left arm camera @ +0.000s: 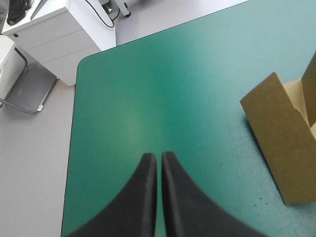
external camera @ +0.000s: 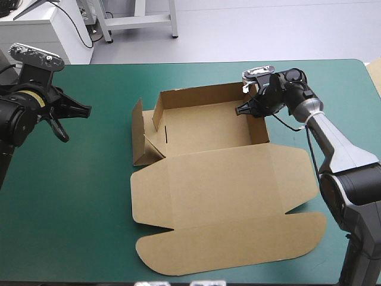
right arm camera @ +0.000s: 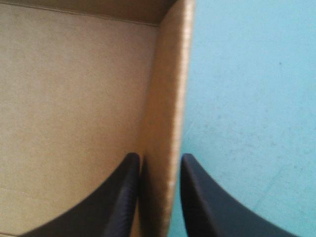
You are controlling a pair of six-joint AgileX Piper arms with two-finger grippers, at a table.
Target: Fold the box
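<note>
The lid (external camera: 226, 208) of the brown box lies flat nearest the front edge of the surface (external camera: 71, 208), its rounded tuck flap toward that edge. Beyond it, joined along the fold, the tray (external camera: 208, 128) of the box stands open at the middle of the teal-green cover, its back and right walls raised. On the tray's left side a side flap (external camera: 138, 134) stands upright but splayed outward, not tucked in. The right pincer (external camera: 241, 110) reaches in at the far right corner, open astride the right wall (right arm camera: 165, 98). One black finger is inside the tray and the other outside over the cover, both all but touching the board. The left pincer (external camera: 83, 109) hovers over bare cover well apart from the box, to its left, with its fingers (left arm camera: 148, 168) pressed together, holding nothing.
</note>
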